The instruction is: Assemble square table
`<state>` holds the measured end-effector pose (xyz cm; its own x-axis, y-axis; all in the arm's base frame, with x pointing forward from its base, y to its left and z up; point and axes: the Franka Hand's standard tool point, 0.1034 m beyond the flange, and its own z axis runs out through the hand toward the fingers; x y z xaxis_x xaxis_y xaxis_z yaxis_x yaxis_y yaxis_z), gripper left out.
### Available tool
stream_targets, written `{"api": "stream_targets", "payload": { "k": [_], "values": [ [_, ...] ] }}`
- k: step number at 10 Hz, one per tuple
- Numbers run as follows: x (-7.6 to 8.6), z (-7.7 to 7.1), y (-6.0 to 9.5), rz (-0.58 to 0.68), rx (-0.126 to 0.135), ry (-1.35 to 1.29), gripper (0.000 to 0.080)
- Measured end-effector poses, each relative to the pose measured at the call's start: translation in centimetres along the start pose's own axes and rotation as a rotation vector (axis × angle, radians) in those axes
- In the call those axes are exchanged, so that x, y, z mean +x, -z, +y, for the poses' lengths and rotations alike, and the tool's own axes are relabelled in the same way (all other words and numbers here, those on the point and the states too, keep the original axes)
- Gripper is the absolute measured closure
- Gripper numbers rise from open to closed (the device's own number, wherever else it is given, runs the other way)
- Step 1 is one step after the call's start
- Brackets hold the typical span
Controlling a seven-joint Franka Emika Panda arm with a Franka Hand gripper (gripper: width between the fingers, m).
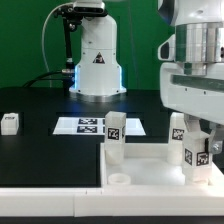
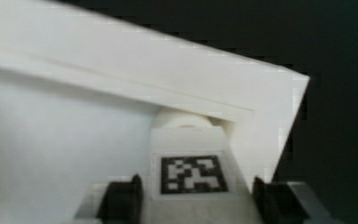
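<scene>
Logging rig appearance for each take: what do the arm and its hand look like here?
The arm is glossy white and rounded, with a brushed-silver metal ring. The hand has a boxy white-grey shell and black finger pads.

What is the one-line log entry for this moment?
end effector: around leg, grip unclear | leg at top corner | second and third legs: upright at other corners | fourth leg: loose

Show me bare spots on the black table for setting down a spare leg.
Free: the black strip between the loose leg and the marker board; the wider patch in front of that board, bordered by the table top. Crowded: the top itself, with upright legs and the tool.
</scene>
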<state>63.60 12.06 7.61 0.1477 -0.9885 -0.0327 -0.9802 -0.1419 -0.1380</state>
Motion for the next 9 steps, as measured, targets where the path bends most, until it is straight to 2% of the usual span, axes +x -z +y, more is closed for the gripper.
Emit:
{"api": "stream_targets", "payload": {
  "k": [2,4,5,6,7,8,9],
  "values": [
    [0.2,-0.3,0.0,-0.062,0.015,-0.278,0.0511],
    [0.1,-0.2,-0.1,-0.065,0.014,-0.303,0.0511],
    [0.1,-0.1,-0.1,-0.062,0.013,-0.263,0.0328],
    [-0.1,0.5,-0.6,-0.033,-0.002,-0.125,0.0213],
    [-0.3,0.6,-0.7,-0.016,-0.007,0.082,0.0213],
    [-0.7,0.6,-0.6,-0.003,-0.010,0.304,0.0163],
    [-1.1,0.8,-0.6,-0.006,-0.004,0.478,0.0154]
  ]
}}
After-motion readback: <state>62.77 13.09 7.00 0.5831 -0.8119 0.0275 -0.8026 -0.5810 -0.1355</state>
